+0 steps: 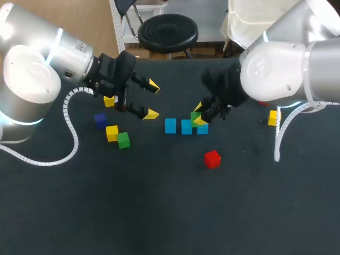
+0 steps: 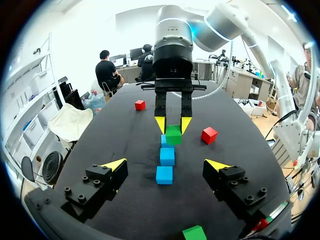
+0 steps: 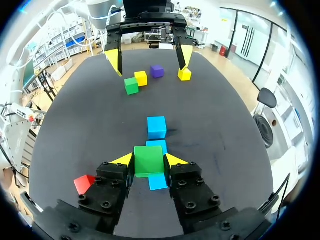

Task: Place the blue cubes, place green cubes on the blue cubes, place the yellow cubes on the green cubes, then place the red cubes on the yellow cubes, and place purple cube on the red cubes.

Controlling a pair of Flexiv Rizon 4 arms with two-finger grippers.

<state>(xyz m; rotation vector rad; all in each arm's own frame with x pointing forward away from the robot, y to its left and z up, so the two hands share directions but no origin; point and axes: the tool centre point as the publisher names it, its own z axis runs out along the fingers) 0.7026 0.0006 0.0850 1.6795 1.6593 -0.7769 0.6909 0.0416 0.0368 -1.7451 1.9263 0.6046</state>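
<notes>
Grip first: the right gripper has both yellow-tipped fingers pressed on opposite faces of a small green cube, so it is held from two sides. That cube hangs at the 3 o'clock end of a row of three small blue cubes, whose line runs from 9 to 3 o'clock across the dark table in the head view. It sits over the end blue cube, seemingly a shade toward 11 o'clock of it. Whether the two touch I cannot tell. The next move, as I judge it, turns on squaring green over that blue face and lowering straight.

The left gripper hovers at 10 o'clock of the row, its fingers spread wide with nothing between them. A second green cube lies at 8 o'clock, touching a yellow cube, and is nearer the left arm. A red cube lies at 5 o'clock.
</notes>
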